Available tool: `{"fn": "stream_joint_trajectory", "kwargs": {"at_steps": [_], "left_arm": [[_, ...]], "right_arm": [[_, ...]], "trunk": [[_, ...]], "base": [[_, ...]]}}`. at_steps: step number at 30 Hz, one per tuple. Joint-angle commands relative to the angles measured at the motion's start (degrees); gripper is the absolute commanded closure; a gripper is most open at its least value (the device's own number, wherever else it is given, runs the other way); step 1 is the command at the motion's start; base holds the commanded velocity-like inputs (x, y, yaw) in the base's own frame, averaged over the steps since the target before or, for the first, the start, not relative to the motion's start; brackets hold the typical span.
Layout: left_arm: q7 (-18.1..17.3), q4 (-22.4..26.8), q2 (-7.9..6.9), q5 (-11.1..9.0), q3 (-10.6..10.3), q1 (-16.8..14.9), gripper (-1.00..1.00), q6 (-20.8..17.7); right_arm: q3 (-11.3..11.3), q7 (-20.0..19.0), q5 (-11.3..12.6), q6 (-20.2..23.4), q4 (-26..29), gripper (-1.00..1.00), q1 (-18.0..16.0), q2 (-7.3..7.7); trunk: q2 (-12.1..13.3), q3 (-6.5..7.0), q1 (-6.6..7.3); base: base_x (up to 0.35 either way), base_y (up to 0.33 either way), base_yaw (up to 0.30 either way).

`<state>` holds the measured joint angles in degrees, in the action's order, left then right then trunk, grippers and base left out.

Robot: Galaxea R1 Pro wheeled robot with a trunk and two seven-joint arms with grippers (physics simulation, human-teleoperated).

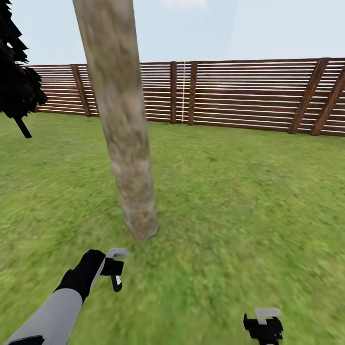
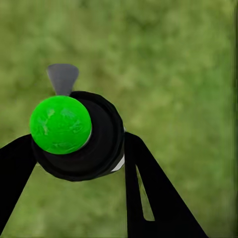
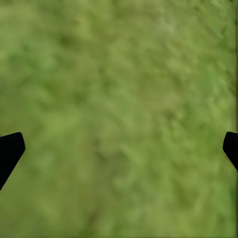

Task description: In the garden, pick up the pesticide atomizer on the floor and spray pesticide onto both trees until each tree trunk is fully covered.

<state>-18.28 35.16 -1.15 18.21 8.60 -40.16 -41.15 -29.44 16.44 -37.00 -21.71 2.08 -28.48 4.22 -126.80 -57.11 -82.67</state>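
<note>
A thick, pale grey-brown mottled tree trunk point(image 1: 127, 143) leans slightly and meets the lawn just ahead of me, left of centre. My left gripper point(image 1: 111, 271) hovers a short way in front of its base, shut on the pesticide atomizer point(image 1: 114, 266). In the left wrist view the atomizer point(image 2: 96, 146) is a round black body with a green ball on top and a grey nozzle, clamped between my two black fingers point(image 2: 148, 188). My right gripper point(image 1: 263, 327) hangs low at the right over grass, open, with nothing between its fingertips point(image 3: 10, 151).
A brown slatted fence point(image 1: 249, 96) runs across the back of the lawn. A narrow black tree point(image 1: 17, 81) stands at the far left. Open grass point(image 1: 239, 201) spreads to the right of the trunk.
</note>
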Motion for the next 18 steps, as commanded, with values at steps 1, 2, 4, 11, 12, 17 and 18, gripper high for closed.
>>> {"fn": "stream_joint_trajectory", "kwargs": {"at_steps": [1, 2, 4, 11, 12, 17, 18], "left_arm": [[0.00, -0.02, 0.01, -0.01, 0.01, 0.00, 1.00, 0.01], [0.00, -0.05, 0.01, -0.03, 0.01, 0.00, 1.00, 0.01], [0.00, -0.09, 0.01, -0.09, 0.01, 0.00, 1.00, 0.01], [0.00, -0.04, 0.18, -0.11, -0.07, 0.00, 1.00, 0.01], [0.00, -0.02, 0.18, -0.11, -0.07, 0.00, 1.00, 0.01], [-0.38, 0.08, 0.79, -0.39, 0.21, -0.10, 1.00, -0.23], [-0.44, 0.06, 0.94, -0.38, 0.18, -0.27, 1.00, -0.32]], "right_arm": [[0.00, 0.00, 0.00, 0.00, 0.00, -1.00, 0.00, 0.00], [0.00, 0.00, 0.00, 0.00, -0.02, -1.00, 0.00, 0.00], [0.02, 0.00, 0.00, 0.00, -0.04, -1.00, 0.00, 0.00], [0.05, 0.00, 0.00, 0.00, -0.06, -1.00, 0.00, 0.00], [0.05, 0.00, 0.00, 0.00, -0.06, -1.00, 0.00, 0.00], [0.00, 0.00, 0.04, -0.02, 0.12, -1.00, 0.00, 0.00], [0.00, 0.00, 0.06, -0.04, 0.15, -1.00, 0.00, 0.00]], "trunk": [[0.00, 0.00, 0.00], [0.00, 0.00, 0.00], [0.00, 0.00, 0.00], [0.00, 0.00, 0.00], [0.00, 0.00, 0.00], [0.00, 0.00, 0.00], [0.00, 0.00, 0.00]], "base": [[0.293, -0.177, 0.000], [0.296, -0.173, 0.000], [0.299, -0.169, 0.000], [0.138, -0.265, 0.000], [0.005, -0.322, 0.038], [-0.012, -0.166, 0.160], [-0.003, -0.023, 0.053]]}}
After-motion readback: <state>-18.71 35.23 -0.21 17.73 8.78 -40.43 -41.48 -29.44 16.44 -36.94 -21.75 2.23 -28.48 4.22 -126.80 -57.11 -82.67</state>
